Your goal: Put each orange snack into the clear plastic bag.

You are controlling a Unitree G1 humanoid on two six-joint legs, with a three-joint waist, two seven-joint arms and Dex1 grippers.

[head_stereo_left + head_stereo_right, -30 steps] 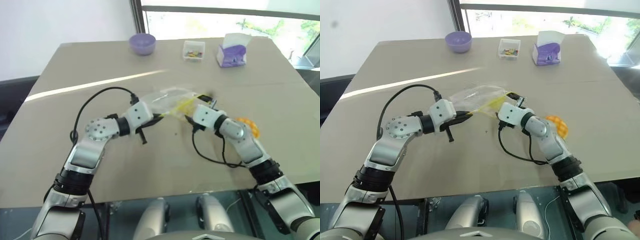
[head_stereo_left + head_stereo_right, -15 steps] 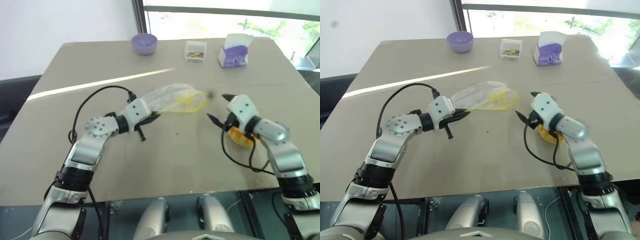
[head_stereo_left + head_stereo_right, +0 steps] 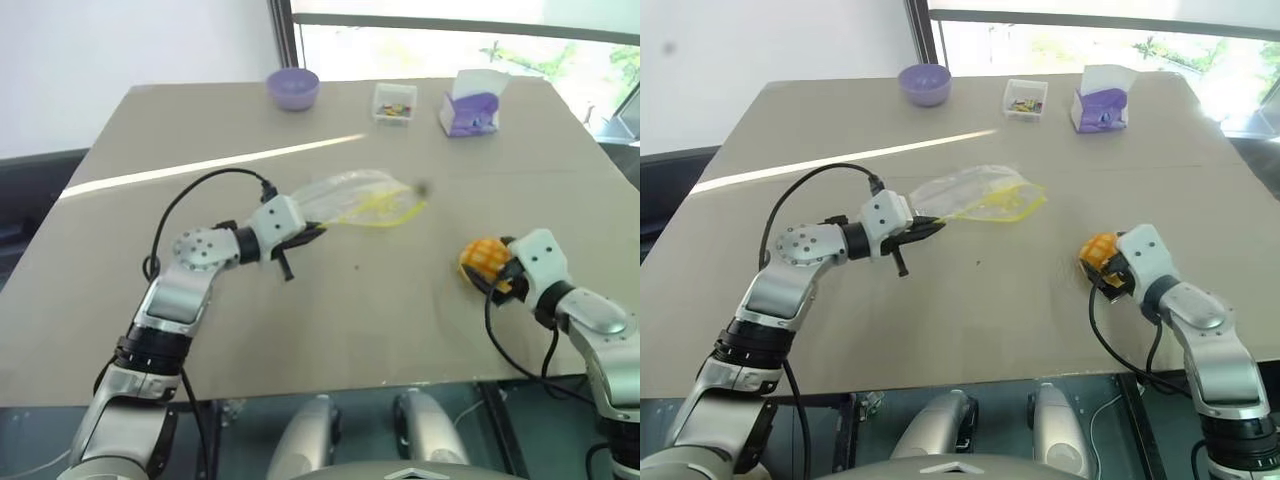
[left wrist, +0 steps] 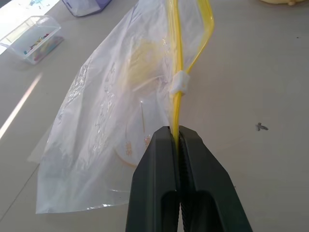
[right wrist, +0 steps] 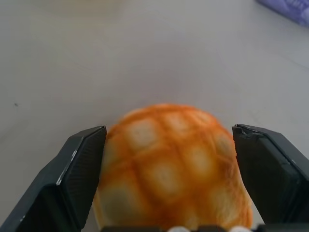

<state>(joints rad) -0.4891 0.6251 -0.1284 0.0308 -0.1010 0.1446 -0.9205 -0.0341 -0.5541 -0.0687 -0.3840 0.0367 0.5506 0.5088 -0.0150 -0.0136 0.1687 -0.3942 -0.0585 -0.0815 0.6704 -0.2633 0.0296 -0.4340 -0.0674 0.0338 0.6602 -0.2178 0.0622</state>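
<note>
Fingers point(image 5: 79, 169) of matte black plastic on the right gripper point(image 5: 169, 174) are standing wide apart at the near right of the table point(image 3: 970, 330), flanking the orange snack point(image 5: 169, 164) without visibly squeezing it; whether their pads are touching it cannot be told. This domed, orange-yellow bun, scored with a criss-cross grid, is resting on the smooth tan tabletop. Left of it, the left gripper point(image 4: 178, 145) is pinching the yellow seal strip of the clear plastic bag point(image 4: 111, 111) between closed, wedge-shaped fingers. This crinkly, transparent film is lying at mid-table, its yellow-edged mouth gaping in a loop towards the bun but well apart from it. Along the far edge are standing a rounded purple bowl point(image 3: 293, 87), a small clear box point(image 3: 394, 100) of colourful bits, and a purple-and-white carton point(image 3: 470, 103).
</note>
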